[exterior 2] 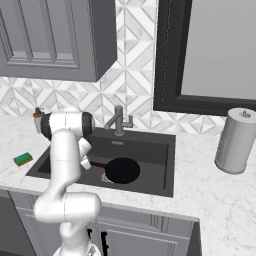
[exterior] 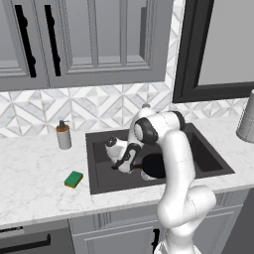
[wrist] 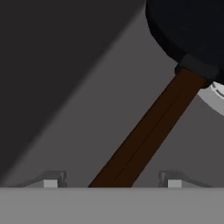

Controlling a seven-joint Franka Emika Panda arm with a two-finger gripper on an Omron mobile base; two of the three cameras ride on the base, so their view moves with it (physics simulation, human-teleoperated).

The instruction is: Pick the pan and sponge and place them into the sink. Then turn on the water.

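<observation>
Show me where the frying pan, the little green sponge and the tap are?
pan [exterior 2: 122, 170], right base view, on its black round base.
sponge [exterior: 74, 179], left base view, on its green top.
faucet [exterior 2: 119, 121], right base view, on its upright stem.

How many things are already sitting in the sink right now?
1: the pan lies in the sink, over the drain. The sponge is on the counter left of the basin. The arm may hide something.

surface [exterior: 34, 173]: white marble | on it: sponge [exterior: 74, 179] left of sink [exterior: 99, 183], soap dispenser [exterior: 63, 135] by backsplash, grey canister [exterior 2: 235, 141] right | sink: pan [exterior 2: 122, 170] on basin floor
</observation>
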